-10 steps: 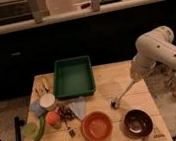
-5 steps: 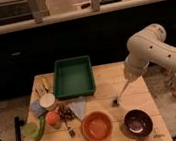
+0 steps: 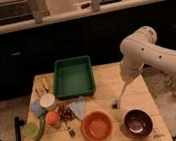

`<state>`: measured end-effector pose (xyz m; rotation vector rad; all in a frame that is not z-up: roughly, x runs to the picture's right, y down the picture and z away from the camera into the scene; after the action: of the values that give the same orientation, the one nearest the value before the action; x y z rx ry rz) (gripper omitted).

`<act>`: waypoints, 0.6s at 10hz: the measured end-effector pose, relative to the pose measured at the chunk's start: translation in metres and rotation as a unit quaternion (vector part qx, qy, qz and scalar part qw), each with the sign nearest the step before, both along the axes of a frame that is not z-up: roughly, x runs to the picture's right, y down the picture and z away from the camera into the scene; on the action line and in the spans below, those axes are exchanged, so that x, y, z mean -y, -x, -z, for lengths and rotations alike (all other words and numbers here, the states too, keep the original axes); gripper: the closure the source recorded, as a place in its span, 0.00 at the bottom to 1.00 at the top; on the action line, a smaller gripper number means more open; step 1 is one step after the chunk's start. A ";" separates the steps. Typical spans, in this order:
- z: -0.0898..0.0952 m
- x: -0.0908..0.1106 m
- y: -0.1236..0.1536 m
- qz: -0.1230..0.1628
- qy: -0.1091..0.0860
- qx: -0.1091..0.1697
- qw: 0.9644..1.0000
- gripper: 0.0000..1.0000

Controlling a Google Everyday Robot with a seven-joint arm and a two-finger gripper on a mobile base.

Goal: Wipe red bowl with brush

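In the camera view: at the gripper (image 3: 125, 80), over the right side of the table (image 3: 102, 90), clamped shut on the white handle of the brush (image 3: 121, 94). Slants down-left, dark head low over the wood. Near-left of that head, the red bowl (image 3: 97, 126); beside it, right, a dark bowl (image 3: 138, 122). Likely calls for a shift nearer and leftward.

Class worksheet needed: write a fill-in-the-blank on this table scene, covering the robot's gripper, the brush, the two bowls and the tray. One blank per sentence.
1. The gripper, over the right side of the table, holds the brush with its dark head pointing ____.
2. In the camera view, the red bowl sits to the ____ of the dark bowl.
3. The tray behind both bowls is coloured ____.

Missing words: down; left; green.
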<state>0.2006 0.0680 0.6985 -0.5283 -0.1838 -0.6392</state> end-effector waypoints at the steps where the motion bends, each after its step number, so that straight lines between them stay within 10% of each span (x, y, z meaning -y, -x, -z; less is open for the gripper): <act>1: -0.004 -0.002 0.001 0.003 0.003 -0.002 1.000 1.00; 5: -0.010 -0.005 0.004 0.004 0.002 -0.001 1.000 0.98; 6: -0.017 -0.007 0.008 0.009 0.004 -0.006 1.000 0.84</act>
<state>0.1926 0.0747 0.7154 -0.5426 -0.1714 -0.6526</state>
